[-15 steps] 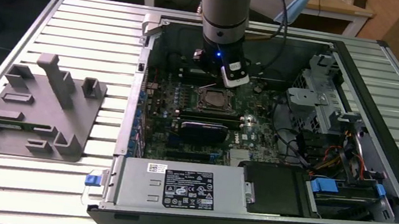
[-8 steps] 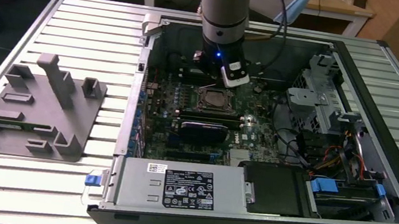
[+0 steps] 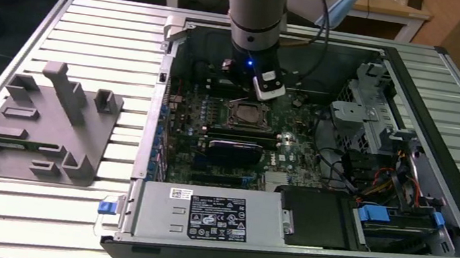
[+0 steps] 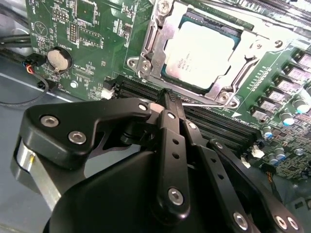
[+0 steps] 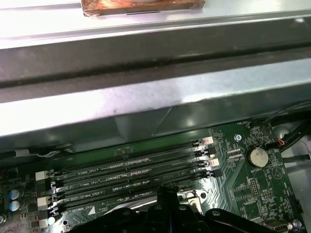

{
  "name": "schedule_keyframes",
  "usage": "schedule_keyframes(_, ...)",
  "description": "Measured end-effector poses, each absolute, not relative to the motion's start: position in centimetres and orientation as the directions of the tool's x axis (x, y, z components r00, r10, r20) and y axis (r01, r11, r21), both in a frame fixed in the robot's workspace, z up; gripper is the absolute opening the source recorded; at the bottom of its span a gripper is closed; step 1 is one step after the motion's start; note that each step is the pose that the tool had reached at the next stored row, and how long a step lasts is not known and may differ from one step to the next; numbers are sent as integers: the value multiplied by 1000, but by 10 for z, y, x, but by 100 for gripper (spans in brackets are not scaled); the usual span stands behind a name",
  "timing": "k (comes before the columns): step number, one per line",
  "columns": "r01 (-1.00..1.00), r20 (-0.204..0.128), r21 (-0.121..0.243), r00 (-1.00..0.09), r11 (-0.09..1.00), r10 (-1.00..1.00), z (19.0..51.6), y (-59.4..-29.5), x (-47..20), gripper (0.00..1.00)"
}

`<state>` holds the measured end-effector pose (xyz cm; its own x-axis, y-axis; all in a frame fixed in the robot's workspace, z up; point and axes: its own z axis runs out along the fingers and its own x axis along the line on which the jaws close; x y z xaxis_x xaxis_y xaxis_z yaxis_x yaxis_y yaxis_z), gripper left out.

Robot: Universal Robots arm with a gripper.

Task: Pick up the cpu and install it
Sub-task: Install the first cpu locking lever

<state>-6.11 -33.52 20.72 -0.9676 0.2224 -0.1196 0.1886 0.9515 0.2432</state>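
**Q:** Where was the cpu (image 4: 203,54) when you grabbed this frame?

**Me:** It was lying flat inside the socket frame (image 4: 146,63) on the motherboard (image 3: 285,151), silver top up. The gripper (image 4: 166,99) hung just beside it, over the RAM slots (image 5: 131,170), with the fingers (image 4: 171,141) pinched together and holding nothing.

**Q:** Any tips for that step?

**Me:** I reckoned the chip had to sit level in the frame, no corner riding up, and any move had to be straight up and down. It was tight in there: case wall (image 5: 146,97) close behind, coin battery (image 4: 59,59) nearby, cables (image 3: 383,182) at the exterior view's right. The grey fixture (image 3: 43,124) sat well apart on the tabletop (image 3: 136,30).
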Motion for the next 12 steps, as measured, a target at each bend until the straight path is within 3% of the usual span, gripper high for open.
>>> schedule_keyframes(12,181,-150,249,-963,952,222,202,-329,-67,11)
